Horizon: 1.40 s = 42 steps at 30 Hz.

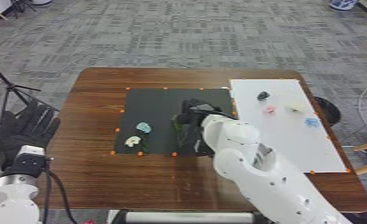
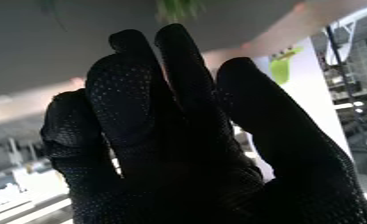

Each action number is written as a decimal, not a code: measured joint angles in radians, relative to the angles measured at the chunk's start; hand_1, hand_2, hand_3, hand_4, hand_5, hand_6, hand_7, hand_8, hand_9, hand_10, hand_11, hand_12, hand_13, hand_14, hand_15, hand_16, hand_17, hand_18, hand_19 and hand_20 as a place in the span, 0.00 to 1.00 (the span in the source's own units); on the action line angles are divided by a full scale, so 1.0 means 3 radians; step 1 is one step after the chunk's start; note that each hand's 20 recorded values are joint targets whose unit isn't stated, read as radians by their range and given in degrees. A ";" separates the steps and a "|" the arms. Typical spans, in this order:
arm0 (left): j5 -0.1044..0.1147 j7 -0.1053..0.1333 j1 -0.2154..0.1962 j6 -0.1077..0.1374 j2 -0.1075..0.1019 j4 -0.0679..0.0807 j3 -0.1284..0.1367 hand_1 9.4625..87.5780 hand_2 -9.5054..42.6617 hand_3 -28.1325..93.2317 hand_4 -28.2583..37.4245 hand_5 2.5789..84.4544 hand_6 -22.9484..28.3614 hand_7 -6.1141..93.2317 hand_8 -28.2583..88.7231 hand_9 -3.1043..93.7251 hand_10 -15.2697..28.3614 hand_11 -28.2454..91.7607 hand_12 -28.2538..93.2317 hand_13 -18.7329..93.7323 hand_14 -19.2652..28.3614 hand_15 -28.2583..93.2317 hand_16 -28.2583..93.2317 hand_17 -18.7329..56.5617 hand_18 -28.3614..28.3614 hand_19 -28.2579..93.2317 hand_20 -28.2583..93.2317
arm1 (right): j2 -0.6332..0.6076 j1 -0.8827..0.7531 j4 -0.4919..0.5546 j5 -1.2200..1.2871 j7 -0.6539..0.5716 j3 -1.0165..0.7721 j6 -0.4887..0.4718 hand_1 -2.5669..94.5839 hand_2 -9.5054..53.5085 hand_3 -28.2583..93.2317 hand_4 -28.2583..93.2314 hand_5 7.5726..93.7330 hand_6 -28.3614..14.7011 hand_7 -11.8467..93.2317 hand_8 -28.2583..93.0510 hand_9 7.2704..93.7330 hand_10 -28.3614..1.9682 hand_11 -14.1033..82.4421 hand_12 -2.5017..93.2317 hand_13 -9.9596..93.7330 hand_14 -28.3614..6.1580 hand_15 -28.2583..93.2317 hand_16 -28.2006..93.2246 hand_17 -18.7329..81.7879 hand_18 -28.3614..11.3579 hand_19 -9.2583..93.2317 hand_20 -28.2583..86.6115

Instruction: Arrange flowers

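green stem, near right fingers

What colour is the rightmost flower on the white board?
Light blue; that flower shows best in the head view.

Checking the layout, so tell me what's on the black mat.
On the black mat lie a blue flower, a white flower and green foliage. The right hand covers part; anything beneath it can't be seen.
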State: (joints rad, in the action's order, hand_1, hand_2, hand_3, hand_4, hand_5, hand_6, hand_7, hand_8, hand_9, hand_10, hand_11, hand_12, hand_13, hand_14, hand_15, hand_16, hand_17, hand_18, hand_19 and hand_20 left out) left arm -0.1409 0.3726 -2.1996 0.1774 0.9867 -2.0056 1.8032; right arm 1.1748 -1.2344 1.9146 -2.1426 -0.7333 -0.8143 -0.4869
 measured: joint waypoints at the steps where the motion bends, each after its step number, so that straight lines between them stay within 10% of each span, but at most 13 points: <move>1: 0.0000 0.0000 0.0000 0.0000 0.0000 0.0000 0.0000 0.18 0.53 0.79 0.00 0.44 0.58 0.17 0.17 0.33 0.64 0.37 0.31 0.34 0.64 0.38 0.20 0.17 0.68 0.42 0.32 | -0.0009 -0.0032 0.0009 0.0015 -0.0005 -0.0007 -0.0005 0.32 0.42 0.86 0.15 0.69 0.50 0.21 0.16 0.63 0.20 0.29 0.19 0.72 0.32 0.83 0.48 0.55 0.00 0.97 0.60; 29: -0.0001 -0.0029 0.0050 0.0000 -0.0004 0.0023 -0.0045 0.18 0.53 0.79 0.00 0.44 0.58 0.17 0.17 0.33 0.64 0.37 0.31 0.34 0.64 0.38 0.20 0.17 0.68 0.42 0.32 | -0.0018 -0.0227 0.0067 -0.0009 0.0195 0.0098 0.0034 0.32 0.39 0.86 0.13 0.69 0.48 0.23 0.16 0.60 0.24 0.29 0.18 0.70 0.32 0.83 0.46 0.54 0.00 0.95 0.60; 42: 0.0000 -0.0029 0.0023 0.0001 -0.0003 0.0020 -0.0020 0.18 0.54 0.79 0.00 0.44 0.58 0.17 0.17 0.33 0.64 0.37 0.31 0.34 0.64 0.38 0.20 0.17 0.68 0.42 0.32 | -0.0154 -0.0254 0.0266 -0.0316 0.0315 0.0094 0.0580 0.33 0.39 0.86 0.11 0.69 0.50 0.25 0.16 0.63 0.28 0.31 0.19 0.72 0.37 0.82 0.46 0.55 0.02 0.96 0.59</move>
State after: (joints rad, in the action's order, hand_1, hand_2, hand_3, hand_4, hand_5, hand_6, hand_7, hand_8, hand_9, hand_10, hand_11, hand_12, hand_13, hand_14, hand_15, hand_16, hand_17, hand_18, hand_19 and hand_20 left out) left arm -0.1408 0.3641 -2.1926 0.1777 0.9858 -1.9996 1.7972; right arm 1.1288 -1.3107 1.9943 -2.2373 -0.6387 -0.7860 -0.3130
